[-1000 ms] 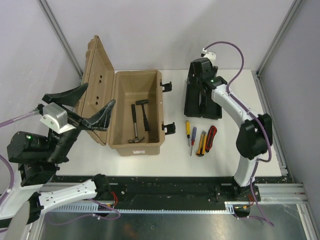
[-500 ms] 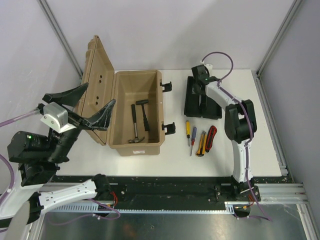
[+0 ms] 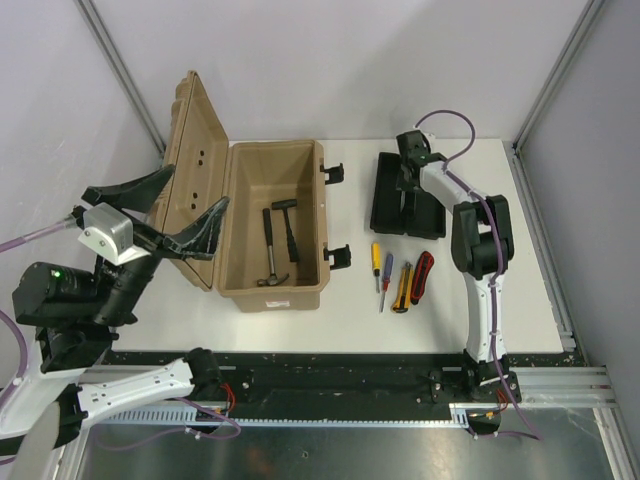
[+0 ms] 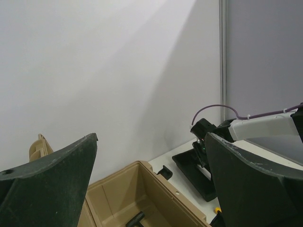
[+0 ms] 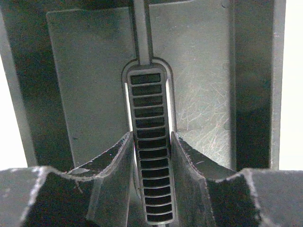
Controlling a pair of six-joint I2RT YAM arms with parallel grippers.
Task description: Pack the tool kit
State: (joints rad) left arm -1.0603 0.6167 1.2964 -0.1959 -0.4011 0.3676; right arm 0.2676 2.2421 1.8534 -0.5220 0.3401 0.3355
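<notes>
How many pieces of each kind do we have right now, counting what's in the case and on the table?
Hammers: 2, inside the tan case
Screwdrivers: 2, on the table
Yellow utility knife: 1, on the table
Red-black utility knife: 1, on the table
Black tray: 1, on the table
Total: 7

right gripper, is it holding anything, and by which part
The right gripper clasps the black tray by its ribbed centre handle, with a finger against each side.
</notes>
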